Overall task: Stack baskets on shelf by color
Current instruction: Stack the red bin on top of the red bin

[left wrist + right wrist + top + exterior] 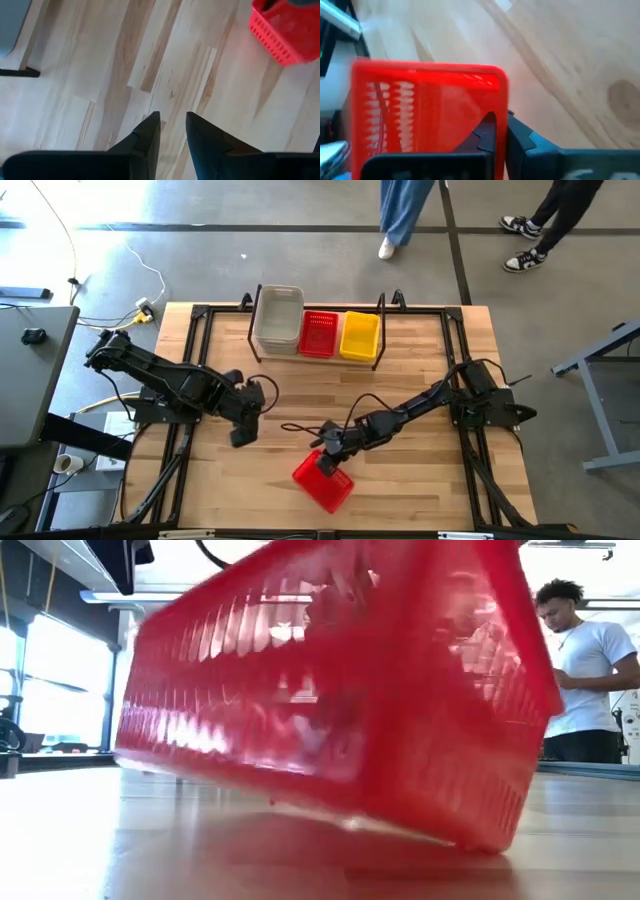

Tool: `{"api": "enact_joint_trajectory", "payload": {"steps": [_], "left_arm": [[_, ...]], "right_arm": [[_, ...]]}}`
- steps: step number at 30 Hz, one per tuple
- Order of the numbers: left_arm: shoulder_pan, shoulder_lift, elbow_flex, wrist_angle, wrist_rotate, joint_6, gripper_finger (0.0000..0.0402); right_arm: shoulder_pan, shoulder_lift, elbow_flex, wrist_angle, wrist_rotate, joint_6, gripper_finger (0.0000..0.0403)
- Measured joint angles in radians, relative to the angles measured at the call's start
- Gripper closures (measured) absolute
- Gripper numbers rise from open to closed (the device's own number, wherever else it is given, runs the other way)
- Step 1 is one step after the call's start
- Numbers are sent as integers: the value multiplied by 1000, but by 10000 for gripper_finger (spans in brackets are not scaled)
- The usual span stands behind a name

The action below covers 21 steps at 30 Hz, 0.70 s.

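A red mesh basket (323,483) is near the table's front edge, in the middle, and fills the low view (330,700). My right gripper (326,462) is shut on its rim. The black-rod shelf (382,330) stands at the far edge. It holds clear-grey baskets (277,320) on the left, a red basket (319,335) in the middle and a yellow basket (360,336) on the right, all resting on their bottoms. My left gripper (243,435) hovers over bare wood left of centre, its fingers a little apart and empty (172,120). My right gripper holds the red basket by one wall at its rim (502,92), one finger inside (487,131) and one outside (522,137). The fingers slant down from the table's right and far side. The basket is tilted, its lower corner (478,840) at or just above the table.
A person (585,670) stands beyond the table in the low view, and people's legs (405,215) show past the far edge. Black frame rails (190,370) run along the table's left and right sides. Bare wood lies between the shelf and the arms.
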Motion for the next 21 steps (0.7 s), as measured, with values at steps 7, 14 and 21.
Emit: {"api": "enact_joint_trajectory", "payload": {"steps": [7, 14, 21], "left_arm": [[0, 0, 0, 0, 15, 32, 272], [1, 0, 0, 0, 1, -2, 210], [-6, 0, 0, 55, 30, -21, 203]], "right_arm": [[-20, -16, 0, 5, 82, 58, 400], [-40, -77, 2, 2, 265, 168, 401], [-62, -143, 2, -1, 407, 227, 402]]}}
